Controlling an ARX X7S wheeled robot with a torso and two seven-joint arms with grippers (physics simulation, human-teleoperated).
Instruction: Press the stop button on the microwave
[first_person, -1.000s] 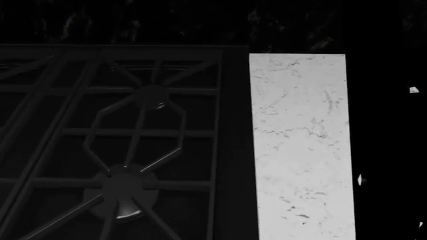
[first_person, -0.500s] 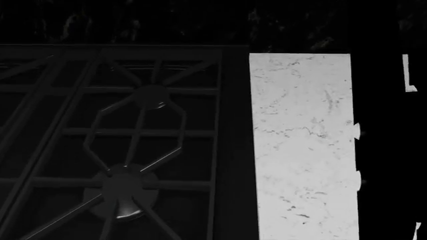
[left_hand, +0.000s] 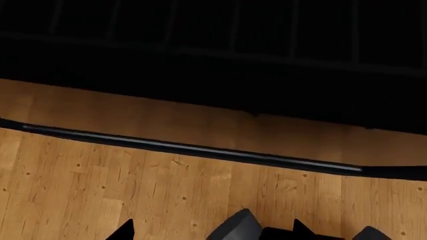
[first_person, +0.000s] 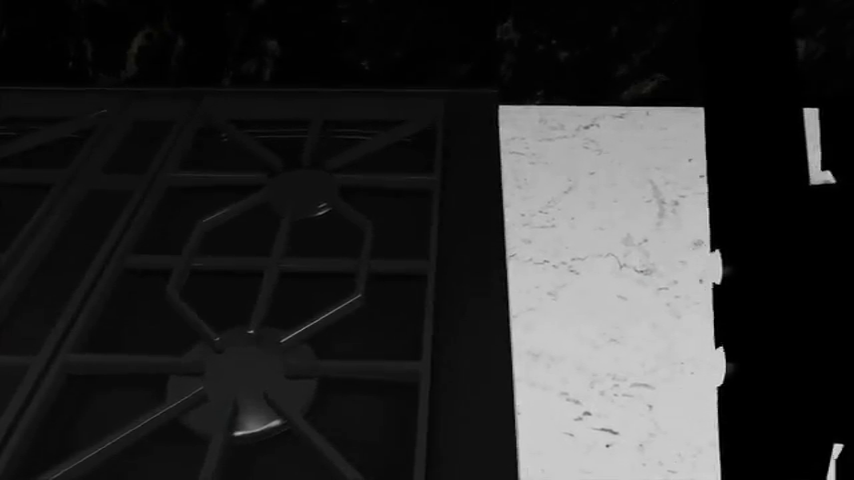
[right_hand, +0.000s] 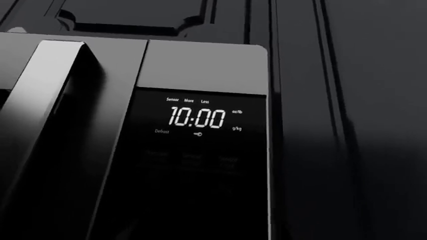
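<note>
Your right arm faces the microwave (right_hand: 133, 150), clock reading 10:00; its pincer's state can't be told. The buttons are too dim—you risk pressing wrong.

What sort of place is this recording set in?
Most likely a kitchen: the head view shows a gas stove grate beside a marble counter, and the right wrist view faces a microwave reading 10:00, mounted among dark cabinets.

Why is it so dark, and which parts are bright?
Head view: the stove grate is dim and only the marble counter strip is bright. Right wrist view: the microwave is dark, but its clock digits glow. Left wrist view: the wood floor is well lit.
</note>
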